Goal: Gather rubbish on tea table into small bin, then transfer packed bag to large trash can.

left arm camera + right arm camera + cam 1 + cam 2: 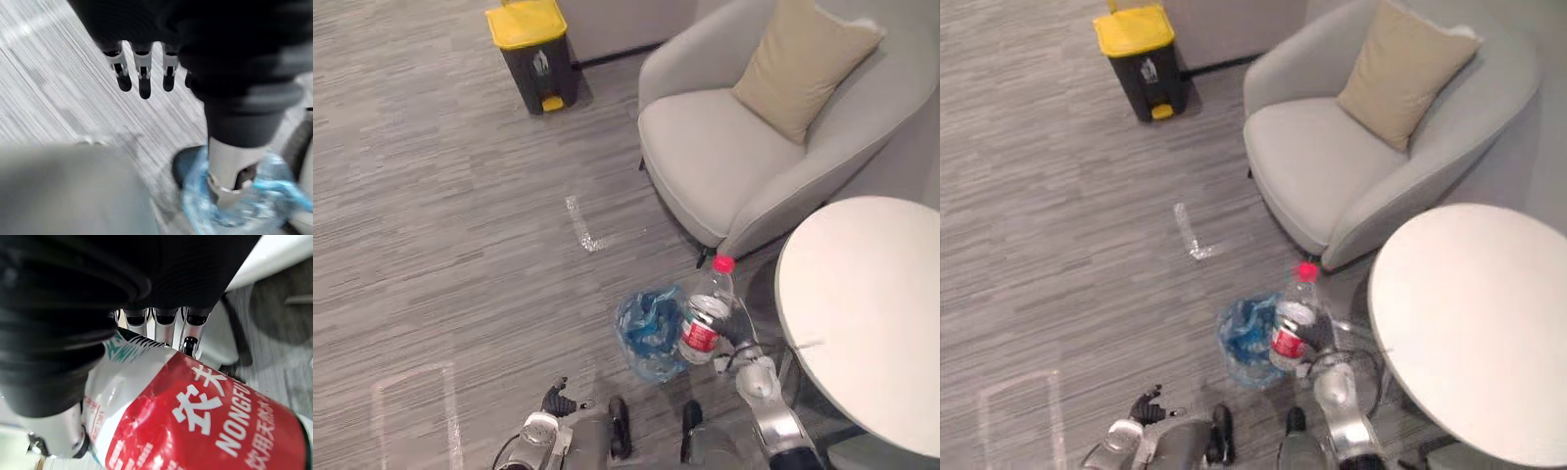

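My right hand is shut on a clear plastic bottle with a red cap and a red label. It holds the bottle upright, just right of the small bin, which is lined with a blue bag and stands on the floor. In the right wrist view the bottle's label lies against the palm, with the fingers curled behind it. My left hand hangs low near the floor, left of the bin, fingers relaxed and holding nothing. The blue bag shows past its thumb.
The round white tea table is at the right, its top bare. A grey armchair with a beige cushion stands behind it. The large dark trash can with a yellow lid is far across the floor. Tape marks lie on the carpet.
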{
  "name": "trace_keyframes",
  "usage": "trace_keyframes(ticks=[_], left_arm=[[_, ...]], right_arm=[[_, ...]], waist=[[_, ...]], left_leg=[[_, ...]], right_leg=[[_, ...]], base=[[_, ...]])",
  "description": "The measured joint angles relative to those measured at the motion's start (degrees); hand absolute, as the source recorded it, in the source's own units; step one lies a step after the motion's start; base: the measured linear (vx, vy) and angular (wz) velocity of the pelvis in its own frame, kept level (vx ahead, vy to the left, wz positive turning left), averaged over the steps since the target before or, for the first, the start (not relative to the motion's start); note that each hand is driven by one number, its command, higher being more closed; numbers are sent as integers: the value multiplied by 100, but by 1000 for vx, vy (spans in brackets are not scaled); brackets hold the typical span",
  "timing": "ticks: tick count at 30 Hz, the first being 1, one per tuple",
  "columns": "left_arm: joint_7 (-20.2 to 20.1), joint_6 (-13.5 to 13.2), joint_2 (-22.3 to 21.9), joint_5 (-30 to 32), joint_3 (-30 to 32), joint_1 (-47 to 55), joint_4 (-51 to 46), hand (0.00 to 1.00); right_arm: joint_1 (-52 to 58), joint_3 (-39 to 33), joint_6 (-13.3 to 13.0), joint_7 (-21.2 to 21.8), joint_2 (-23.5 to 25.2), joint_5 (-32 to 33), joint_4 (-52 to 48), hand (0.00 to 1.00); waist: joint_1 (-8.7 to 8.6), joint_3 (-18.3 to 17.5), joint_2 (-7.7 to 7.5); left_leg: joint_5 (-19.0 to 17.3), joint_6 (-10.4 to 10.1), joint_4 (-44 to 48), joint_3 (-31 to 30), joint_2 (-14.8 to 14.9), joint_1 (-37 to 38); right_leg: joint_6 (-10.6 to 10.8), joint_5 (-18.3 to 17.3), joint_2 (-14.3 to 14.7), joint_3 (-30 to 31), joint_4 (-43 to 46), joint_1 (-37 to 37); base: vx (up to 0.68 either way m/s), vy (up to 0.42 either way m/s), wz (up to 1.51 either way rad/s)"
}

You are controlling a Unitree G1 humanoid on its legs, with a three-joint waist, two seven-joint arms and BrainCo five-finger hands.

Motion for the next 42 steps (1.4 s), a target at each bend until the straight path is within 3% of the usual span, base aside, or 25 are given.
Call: trace_keyframes(ticks=[6, 12, 17, 23, 29, 30, 42], left_arm=[[154, -11, -76, -360, 73, -637, -309, 0], [327, -108, -251, -655, 408, -1260, -814, 0], [442, -119, -289, -854, 769, -1598, -1125, 0], [559, -125, -277, -1119, 789, -1873, -1367, 0], [673, -259, -253, -1318, 772, -2128, -1563, 0], [675, -273, -236, -1343, 772, -2171, -1584, 0], [685, -336, -156, -1386, 771, -2238, -1575, 0]], right_arm=[[-1285, 226, 107, -185, -237, -105, 164, 100], [-2419, 250, 277, -541, -318, -153, 419, 100], [-3078, 309, 361, -733, -506, -152, 794, 100], [-4109, 334, 391, -857, -678, -144, 1463, 100], [-4660, 332, 392, -987, -922, -95, 2093, 100], [-4727, 326, 395, -994, -934, -95, 2209, 0], [-4784, -83, 487, -1361, -944, -49, 2488, 0]], waist=[[235, 476, -4], [270, 728, -26], [271, 801, -67], [333, 853, -128], [363, 857, -128], [374, 857, -129], [409, 848, -137]], left_leg=[[0, 0, 669, 20, 201, -1247], [2, 8, 1315, -30, 413, -2659], [141, 20, 1557, 173, 742, -3661], [354, 96, 1824, 120, 796, -4547], [332, 70, 2356, -116, 789, -5343], [312, 33, 2402, -114, 779, -5443], [376, 20, 2481, -171, 822, -5595]], right_leg=[[-111, -125, -11, -33, 1195, -1499], [-305, -342, -19, -151, 2093, -2939], [-411, -337, -47, -335, 2496, -3927], [-518, -308, -91, -400, 2912, -4835], [-530, -551, -160, -467, 3562, -5548], [-531, -603, -198, -464, 3649, -5668], [-644, -657, -204, -539, 3810, -5836]], base=[[-136, -20, 1], [-203, -88, 7], [-164, -87, 19], [-74, -26, 8], [-53, -4, 15], [-72, -4, 11], [-56, 2, 2]])
